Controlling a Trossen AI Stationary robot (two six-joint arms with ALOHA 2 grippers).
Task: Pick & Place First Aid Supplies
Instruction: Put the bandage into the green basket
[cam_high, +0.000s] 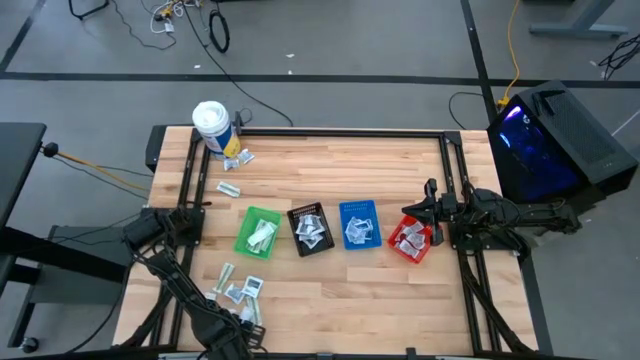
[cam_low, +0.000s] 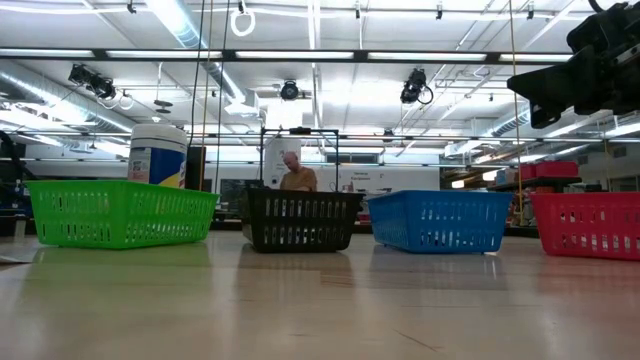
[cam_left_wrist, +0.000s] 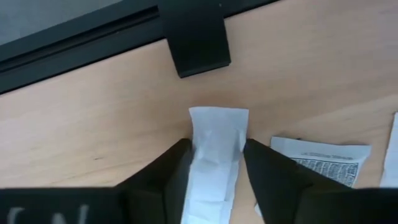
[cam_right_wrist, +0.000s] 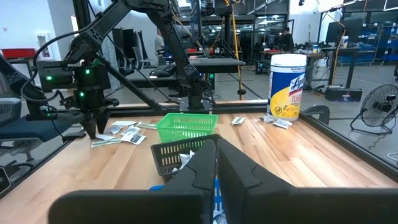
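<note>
1. Your left hand (cam_left_wrist: 214, 168) is down at the near-left corner of the surface (cam_high: 330, 165), its two fingers (cam_left_wrist: 171, 171) set either side of a white sachet (cam_left_wrist: 214, 146) that lies flat on the wood. They sit close against its long edges, but you cannot yet call it a firm pinch.
2. Expect the sachet to be very light, thin and limp, with a slick wrapper; it will likely buckle or slide if squeezed only at the edges. Take it across its narrow width, near the middle.
3. A printed packet (cam_left_wrist: 326, 160) lies just beside it; keep the fingers off that one.
4. More loose sachets (cam_high: 240, 288) lie around your left hand; others already rest in the green bin (cam_high: 259, 232), black bin (cam_high: 310, 229), blue bin (cam_high: 359, 224) and red bin (cam_high: 411, 240).
5. Your right hand (cam_right_wrist: 216, 163) waits above the red bin, fingers pressed together, holding nothing.
</note>
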